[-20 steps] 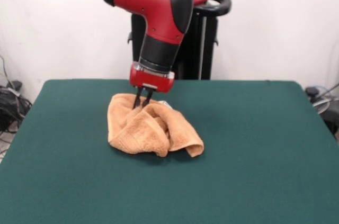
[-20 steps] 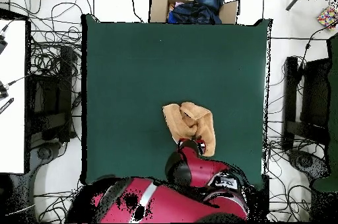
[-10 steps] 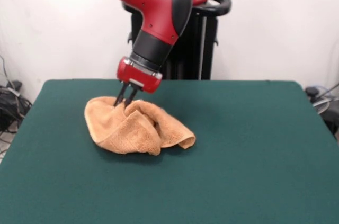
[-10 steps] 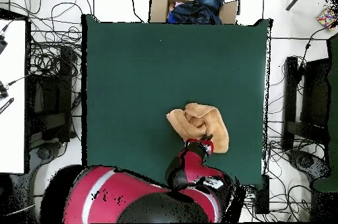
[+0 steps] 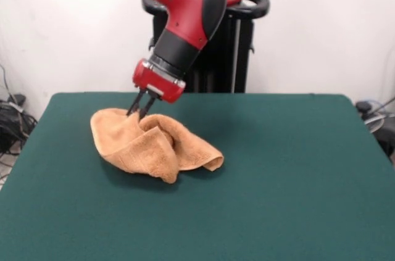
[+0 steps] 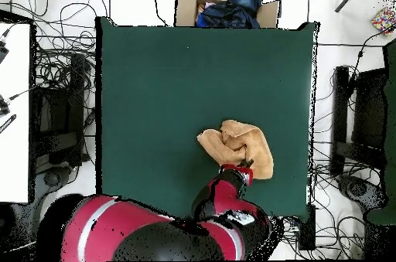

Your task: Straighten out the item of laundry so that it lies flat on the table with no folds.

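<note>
Towel: the orange-tan towel [image 5: 151, 145] sits bunched in a lumpy heap, folded over itself, nowhere near flat.
Towel position: on the green table [image 5: 290, 174], left of centre in the front view and toward the far side; from overhead the towel [image 6: 236, 145] lies toward the robot's side and right of the middle.
Folds: a thick roll runs across the front of the heap, and one corner flap trails out to the right, lying on the felt.
Gripper: the gripper [image 5: 140, 111] is tilted, its two thin dark fingers [image 5: 134, 105] pointing down and left into the top rear of the heap.
Jaws: drawn in narrow, close together, pinching a ridge of the towel at its upper edge.
Arm: the red and black arm [image 5: 182, 20] leans down from above at a slant, wrist just over the cloth; overhead, the arm [image 6: 224, 197] covers the table's near edge beside the towel.
Table surface: dark green felt, bare all round the towel.
Beyond the table: a cardboard box [image 6: 224, 8] with dark cloth in it stands at the far edge in the overhead view, with cables [image 6: 58, 66] spread on the floor to the left.
</note>
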Controlling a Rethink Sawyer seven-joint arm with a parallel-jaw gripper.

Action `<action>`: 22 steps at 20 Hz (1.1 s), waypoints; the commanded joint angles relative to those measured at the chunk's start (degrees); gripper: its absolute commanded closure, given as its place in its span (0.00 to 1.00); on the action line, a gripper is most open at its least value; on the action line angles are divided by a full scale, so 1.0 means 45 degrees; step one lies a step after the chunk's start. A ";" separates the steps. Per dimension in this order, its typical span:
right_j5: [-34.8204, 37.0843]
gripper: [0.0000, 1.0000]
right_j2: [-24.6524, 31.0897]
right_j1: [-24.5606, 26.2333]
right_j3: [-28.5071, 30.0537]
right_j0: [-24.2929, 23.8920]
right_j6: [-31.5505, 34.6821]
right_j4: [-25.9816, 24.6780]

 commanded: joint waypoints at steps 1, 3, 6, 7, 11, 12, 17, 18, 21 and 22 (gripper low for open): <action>0.3903 1.00 0.0288 -0.2318 -0.0346 0.0664 0.0979 0.0173; 0.5726 1.00 0.0572 -0.3084 -0.0278 0.1007 0.1013 0.0285; 0.8666 1.00 0.0677 -0.4500 -0.0226 0.1888 0.1131 0.0454; 0.9408 1.00 0.1156 -0.4929 -0.0134 0.1759 0.1225 0.0344; 1.1262 1.00 0.3884 -0.5987 0.0478 0.0607 0.1522 0.0560; 1.1523 1.00 0.3989 -0.6106 0.0479 0.0847 0.1731 0.0796; 1.4155 1.00 0.3459 -0.6672 -0.0142 0.2764 0.3328 0.1798; 1.4549 1.00 0.3368 -0.6757 -0.0264 0.3038 0.3538 0.1925; 1.5547 1.00 0.3203 -0.6899 -0.0672 0.3834 0.4111 0.2400; 1.5803 1.00 0.3119 -0.6946 -0.0782 0.4096 0.4293 0.2557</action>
